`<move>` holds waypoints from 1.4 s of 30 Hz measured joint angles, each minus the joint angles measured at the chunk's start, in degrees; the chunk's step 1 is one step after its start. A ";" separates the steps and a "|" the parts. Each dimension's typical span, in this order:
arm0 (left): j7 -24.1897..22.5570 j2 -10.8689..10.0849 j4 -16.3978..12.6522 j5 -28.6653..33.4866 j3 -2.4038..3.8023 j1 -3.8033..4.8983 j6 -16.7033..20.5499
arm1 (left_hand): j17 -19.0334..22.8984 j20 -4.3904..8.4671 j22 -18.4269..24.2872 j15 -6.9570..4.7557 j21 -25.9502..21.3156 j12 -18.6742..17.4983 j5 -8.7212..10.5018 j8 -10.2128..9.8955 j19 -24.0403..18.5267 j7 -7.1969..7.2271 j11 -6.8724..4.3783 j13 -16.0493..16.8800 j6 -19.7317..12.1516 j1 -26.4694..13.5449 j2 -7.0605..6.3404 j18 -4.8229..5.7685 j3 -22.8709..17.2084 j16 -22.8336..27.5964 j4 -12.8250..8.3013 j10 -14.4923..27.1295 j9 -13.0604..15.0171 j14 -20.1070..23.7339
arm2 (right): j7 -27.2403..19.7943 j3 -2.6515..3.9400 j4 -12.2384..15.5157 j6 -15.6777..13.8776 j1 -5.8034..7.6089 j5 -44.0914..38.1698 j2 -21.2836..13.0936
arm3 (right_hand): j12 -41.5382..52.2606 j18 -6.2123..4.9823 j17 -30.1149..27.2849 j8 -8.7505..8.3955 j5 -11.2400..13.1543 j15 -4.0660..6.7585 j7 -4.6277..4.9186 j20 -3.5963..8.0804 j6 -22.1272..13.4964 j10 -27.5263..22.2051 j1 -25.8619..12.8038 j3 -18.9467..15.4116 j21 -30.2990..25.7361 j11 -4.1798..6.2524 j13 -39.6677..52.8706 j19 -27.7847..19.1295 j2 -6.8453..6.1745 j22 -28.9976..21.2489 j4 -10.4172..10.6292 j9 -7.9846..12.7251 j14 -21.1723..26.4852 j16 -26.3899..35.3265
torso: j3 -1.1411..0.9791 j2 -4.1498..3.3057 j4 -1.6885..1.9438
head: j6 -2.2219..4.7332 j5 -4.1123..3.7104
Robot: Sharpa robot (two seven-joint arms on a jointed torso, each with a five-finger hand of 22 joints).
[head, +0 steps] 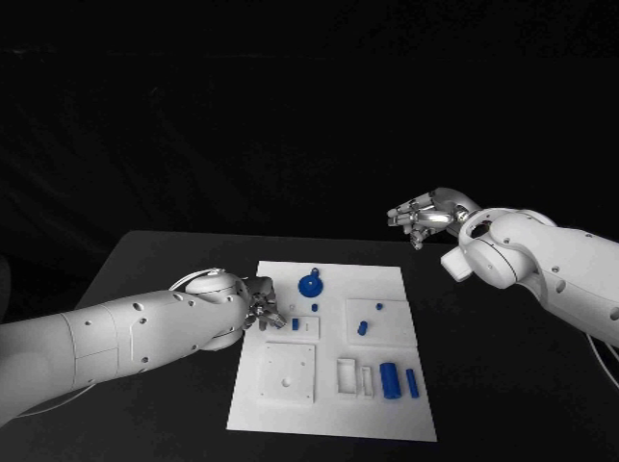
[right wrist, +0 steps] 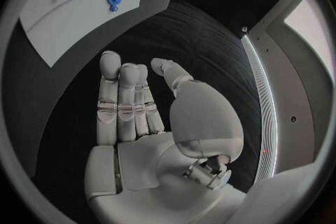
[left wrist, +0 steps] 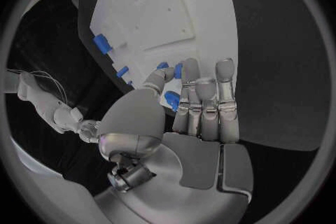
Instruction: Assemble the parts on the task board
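Reaching in from the left, the left hand [head: 264, 306], silver and jointed on a smooth white arm, sits at the left edge of the board [head: 289, 419], toward its far end. In the left wrist view its fingers [left wrist: 206, 102] lie straight and pressed side by side, the thumb bent across toward them; small blue parts show just past the fingertips, and I cannot tell whether any is pinched or only lying behind.

The board is a flat white rectangular plate with shallow square and oblong recesses, lying on the matt black surface [head: 157, 260]. Right beside the left hand, toward the board's far end, stands a round blue disc [head: 311, 285] with a small stem. Just to the hand's right lies a short blue block [head: 296, 325]. Further right are two small blue pieces, a peg [head: 380, 306] and a stubby bar [head: 363, 328]. Nearer the robot, two blue cylinders [head: 391, 377] lie side by side, one thicker than the other. With a small blue piece just this side of the disc, that makes seven blue parts counted in the head view; their fine shapes are too small to make out.

Well off the board's far-right corner, the right hand [head: 423, 217] hangs above the surface, holding nothing. In its wrist view the fingers [right wrist: 122, 102] are straight and close together, the thumb held apart.
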State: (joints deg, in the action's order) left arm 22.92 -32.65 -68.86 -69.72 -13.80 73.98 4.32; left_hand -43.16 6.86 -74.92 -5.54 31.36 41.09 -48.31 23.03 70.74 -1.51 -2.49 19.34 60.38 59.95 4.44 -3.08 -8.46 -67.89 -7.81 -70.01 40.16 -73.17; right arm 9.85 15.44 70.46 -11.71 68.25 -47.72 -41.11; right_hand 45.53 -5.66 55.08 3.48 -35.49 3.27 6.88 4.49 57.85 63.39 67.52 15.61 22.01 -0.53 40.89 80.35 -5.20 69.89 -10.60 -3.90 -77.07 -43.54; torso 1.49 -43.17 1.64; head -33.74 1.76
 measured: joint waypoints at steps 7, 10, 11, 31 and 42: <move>-0.20 -0.01 -0.02 0.00 0.00 0.00 -0.32 | 0.00 0.00 0.01 0.13 0.00 0.00 0.00 0.00 0.00 0.00 0.15 0.00 0.00 0.00 0.00 0.01 0.00 0.00 0.00 0.01 0.06 -0.01 | 0.02 0.00 0.00 0.07 0.00 0.00 0.00 | -0.13 0.00 0.03 0.00 0.03 0.00 0.00 0.00 0.00 0.00 0.00 0.23 0.06 0.00 0.00 0.00 0.00 0.10 -0.23 0.00 0.00 0.00 | -0.01 0.01 0.03 | 0.01 0.05; -0.25 -0.01 -0.03 0.00 0.00 0.00 -0.54 | 0.00 0.00 0.01 0.13 0.00 0.00 0.01 0.00 0.00 0.00 0.16 0.04 0.00 0.00 0.00 0.01 0.03 0.00 -0.03 0.00 0.10 -0.01 | 0.02 0.00 0.00 0.09 0.00 0.00 0.00 | -0.13 0.00 0.03 0.00 0.03 0.00 0.00 0.00 0.00 0.00 0.00 0.23 0.06 0.00 0.00 0.00 0.00 0.09 -0.23 0.00 0.00 0.00 | -0.01 0.01 0.02 | 0.02 0.10; -0.27 -0.01 -0.03 0.00 0.00 0.00 -0.62 | 0.00 0.00 0.01 0.13 0.00 0.00 0.01 0.00 0.00 0.00 0.16 0.06 0.00 0.00 0.00 0.01 0.07 0.00 -0.07 0.00 0.12 -0.01 | 0.02 0.00 0.00 0.10 0.00 0.00 0.00 | -0.13 0.00 0.03 0.00 0.02 0.00 0.00 0.00 0.00 0.00 0.00 0.23 0.06 0.00 0.00 0.00 0.00 0.10 -0.23 0.00 0.00 0.00 | -0.01 0.01 0.01 | 0.02 0.10; -0.39 0.51 1.48 0.58 0.05 -0.02 -2.27 | 0.00 0.00 0.02 0.15 -0.22 0.00 0.23 0.12 0.00 0.00 0.02 0.11 0.00 0.00 0.00 0.01 0.08 0.27 -0.08 0.17 0.23 -0.01 | -0.12 0.00 0.17 0.11 -0.07 0.02 -0.08 | -0.13 0.00 0.08 0.00 1.10 0.00 0.05 0.00 0.38 0.10 0.91 1.10 0.30 -0.10 0.00 0.00 0.91 0.51 -1.43 0.00 0.00 0.00 | 0.02 0.01 0.00 | 0.14 0.18; -0.26 0.82 1.80 0.90 0.13 0.02 -2.99 | -0.10 0.00 -0.03 0.15 -0.22 0.00 0.24 0.12 0.00 0.00 0.03 0.16 0.00 0.00 0.00 0.01 -0.05 0.27 0.05 0.16 0.42 -0.01 | -0.20 0.00 0.11 0.08 -0.20 0.03 -0.02 | -0.13 0.00 0.13 0.00 1.10 0.00 0.02 0.00 0.40 0.11 0.90 1.09 0.30 -0.11 0.00 0.00 0.90 0.63 -1.43 0.00 0.00 0.00 | -0.02 -0.01 0.06 | -0.15 0.45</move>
State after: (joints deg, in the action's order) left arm 22.66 -31.82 -67.06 -68.82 -13.67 74.00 1.32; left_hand -43.26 6.86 -74.94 -5.39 31.14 41.09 -48.07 23.15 70.74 -1.51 -2.47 19.50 60.38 59.96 4.44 -3.07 -8.51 -67.63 -7.77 -69.85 40.57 -73.19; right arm 9.65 15.44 70.57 -11.63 68.06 -47.70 -41.13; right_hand 45.40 -5.66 55.21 3.48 -34.39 3.27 6.91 4.49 58.25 63.50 68.42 16.70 22.31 -0.64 40.88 80.35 -4.30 70.52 -12.03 -3.90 -77.07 -43.54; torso 1.47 -43.18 1.70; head -33.90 2.21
